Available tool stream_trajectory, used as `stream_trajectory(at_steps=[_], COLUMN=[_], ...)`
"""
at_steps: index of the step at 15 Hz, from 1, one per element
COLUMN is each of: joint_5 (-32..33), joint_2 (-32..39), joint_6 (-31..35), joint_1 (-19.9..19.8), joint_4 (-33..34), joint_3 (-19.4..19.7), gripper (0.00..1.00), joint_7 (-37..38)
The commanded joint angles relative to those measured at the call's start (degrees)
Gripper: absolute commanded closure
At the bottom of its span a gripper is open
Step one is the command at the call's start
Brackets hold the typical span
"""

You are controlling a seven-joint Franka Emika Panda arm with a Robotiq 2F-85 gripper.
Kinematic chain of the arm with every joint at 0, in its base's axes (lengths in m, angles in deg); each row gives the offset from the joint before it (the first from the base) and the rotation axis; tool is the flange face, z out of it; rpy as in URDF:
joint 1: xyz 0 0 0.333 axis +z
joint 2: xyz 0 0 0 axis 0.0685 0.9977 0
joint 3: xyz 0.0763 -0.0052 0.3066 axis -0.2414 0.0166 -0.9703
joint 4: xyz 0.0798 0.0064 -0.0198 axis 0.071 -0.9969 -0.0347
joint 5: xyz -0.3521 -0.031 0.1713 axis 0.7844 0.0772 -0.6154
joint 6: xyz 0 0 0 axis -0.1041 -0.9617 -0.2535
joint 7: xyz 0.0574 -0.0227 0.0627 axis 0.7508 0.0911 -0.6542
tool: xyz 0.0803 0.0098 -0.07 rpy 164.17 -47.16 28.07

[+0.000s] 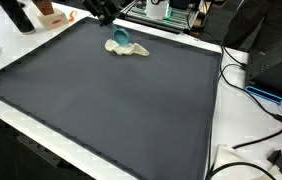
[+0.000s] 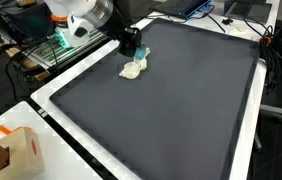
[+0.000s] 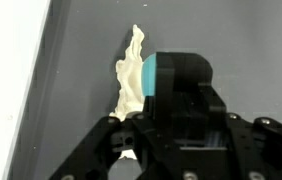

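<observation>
Pincer (image 2: pixel 135 49) holds teal object (image 1: pixel 119 37) over cream cloth (image 1: pixel 133 49) on mat (image 2: pixel 181 115).

no readable text or labels anywhere
</observation>
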Motion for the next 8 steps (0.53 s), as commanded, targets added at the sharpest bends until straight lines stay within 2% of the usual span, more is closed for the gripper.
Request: stream_trajectory(at_steps=[1,8], joint_5=[6.07,13.01], joint_2=[-9.75,-23.12], joint_6=[1.07,-0.36], joint_1=[-0.11,-0.74], joint_4=[-5.76,-10.31], joint_3=[-2.27,-7.64], gripper=[0.75,0.75], joint_7=[7.35,17.48])
